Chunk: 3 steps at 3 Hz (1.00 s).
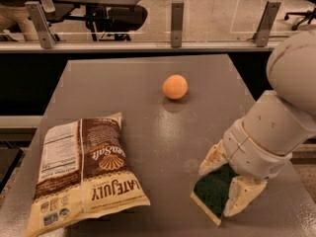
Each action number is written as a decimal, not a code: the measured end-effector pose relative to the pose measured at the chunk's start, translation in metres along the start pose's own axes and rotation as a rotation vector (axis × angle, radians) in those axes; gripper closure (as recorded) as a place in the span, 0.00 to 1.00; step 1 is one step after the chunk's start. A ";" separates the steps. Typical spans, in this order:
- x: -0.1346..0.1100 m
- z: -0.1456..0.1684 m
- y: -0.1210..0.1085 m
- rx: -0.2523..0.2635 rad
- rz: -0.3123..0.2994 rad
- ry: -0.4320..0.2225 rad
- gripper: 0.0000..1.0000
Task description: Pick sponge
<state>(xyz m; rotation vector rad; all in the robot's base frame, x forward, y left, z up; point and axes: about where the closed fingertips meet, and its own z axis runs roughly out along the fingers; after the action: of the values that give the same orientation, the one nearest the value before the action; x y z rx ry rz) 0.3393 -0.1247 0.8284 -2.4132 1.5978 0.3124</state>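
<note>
The sponge (211, 195), dark green on top with a pale yellow foam edge, lies on the grey table (148, 83) at the front right. My gripper (227, 178) comes down over it from the right. Its two pale fingers press on the sponge from both sides, one at the sponge's far edge (212, 159) and one at its near right edge (242, 197). The sponge rests on the table. The gripper's wrist hides the sponge's right part.
A large brown and cream chip bag (86, 169) lies at the front left. An orange ball (175, 87) sits in the middle towards the back. A rail with metal posts (177, 18) runs behind the table's far edge.
</note>
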 end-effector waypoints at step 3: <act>-0.021 -0.066 -0.028 0.013 0.059 -0.098 1.00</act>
<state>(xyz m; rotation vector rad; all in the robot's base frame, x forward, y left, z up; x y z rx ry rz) 0.3602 -0.1159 0.8994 -2.3068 1.6256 0.4227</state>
